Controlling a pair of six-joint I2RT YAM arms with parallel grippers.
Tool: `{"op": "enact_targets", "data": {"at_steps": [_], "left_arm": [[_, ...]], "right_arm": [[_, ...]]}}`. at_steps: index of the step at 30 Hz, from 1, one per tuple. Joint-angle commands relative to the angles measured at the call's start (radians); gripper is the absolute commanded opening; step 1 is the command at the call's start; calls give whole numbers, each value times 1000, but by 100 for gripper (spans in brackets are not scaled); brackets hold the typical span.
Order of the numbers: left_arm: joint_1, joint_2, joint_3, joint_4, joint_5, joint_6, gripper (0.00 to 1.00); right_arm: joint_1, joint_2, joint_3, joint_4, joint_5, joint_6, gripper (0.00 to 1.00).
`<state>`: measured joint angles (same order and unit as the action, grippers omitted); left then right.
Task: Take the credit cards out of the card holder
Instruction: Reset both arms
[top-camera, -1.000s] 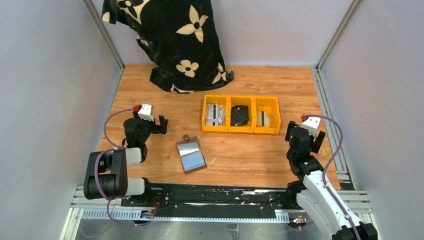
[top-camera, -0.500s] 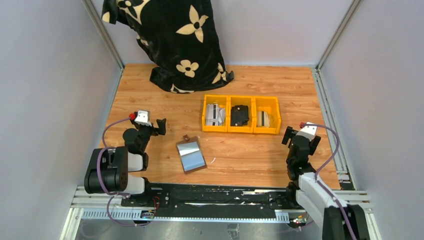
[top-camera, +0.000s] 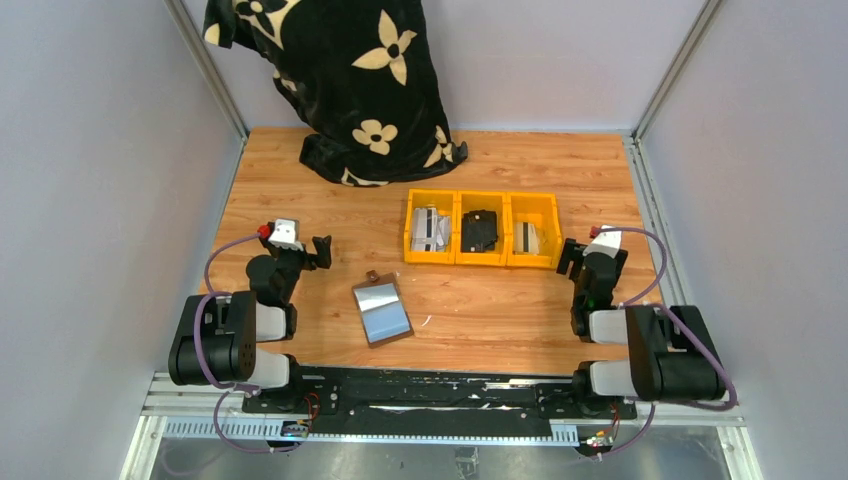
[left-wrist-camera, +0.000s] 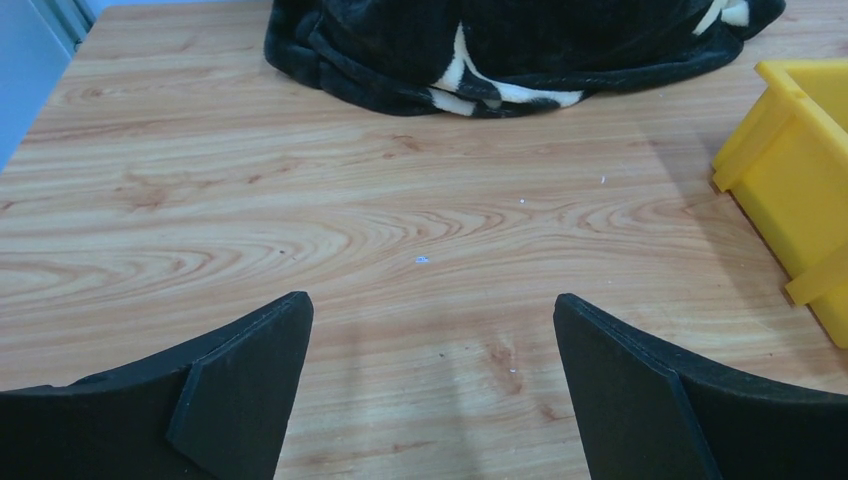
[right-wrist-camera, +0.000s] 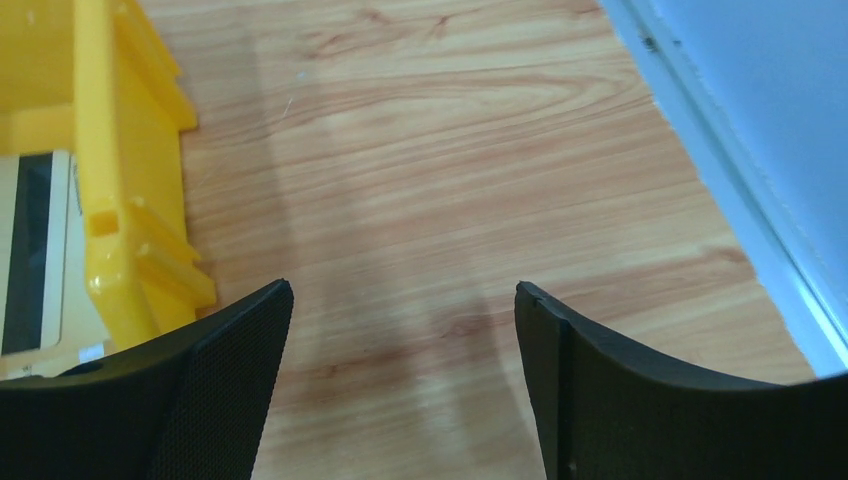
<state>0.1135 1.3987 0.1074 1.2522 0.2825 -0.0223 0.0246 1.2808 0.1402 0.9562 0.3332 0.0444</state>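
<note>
Wood table (top-camera: 520, 160) shows your holder (top-camera: 382, 312) lying open between left fingers (left-wrist-camera: 240, 400) and right fingers (right-wrist-camera: 210, 390). Both pairs are spread wide.

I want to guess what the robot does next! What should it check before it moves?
1. Card holder lies open: ok.
2. Left pincer open and empty: ok.
3. Right pincer open and empty: ok.
4. Credit cards inside the holder: cannot tell.
5. A pincer above the holder: not ok, both sit off to its sides.
</note>
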Motion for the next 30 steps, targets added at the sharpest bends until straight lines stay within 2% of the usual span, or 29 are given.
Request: {"op": "enact_targets", "data": {"at_steps": [1, 2, 4, 5, 30], "left_arm": [[-10, -4, 27, -12, -28, 13, 100], [-13, -3, 30, -17, -31, 14, 100], [-18, -6, 37, -39, -41, 19, 100], [-24, -7, 42, -50, -50, 22, 100], [-37, -9, 52, -69, -56, 21, 100]], "right_arm": [[-15, 107, 18, 164, -129, -73, 84], [-15, 127, 28, 179, -139, -82, 83], [-14, 140, 50, 160, -133, -93, 92], [-11, 136, 58, 139, -131, -93, 93], [-4, 128, 58, 128, -132, -103, 94]]}}
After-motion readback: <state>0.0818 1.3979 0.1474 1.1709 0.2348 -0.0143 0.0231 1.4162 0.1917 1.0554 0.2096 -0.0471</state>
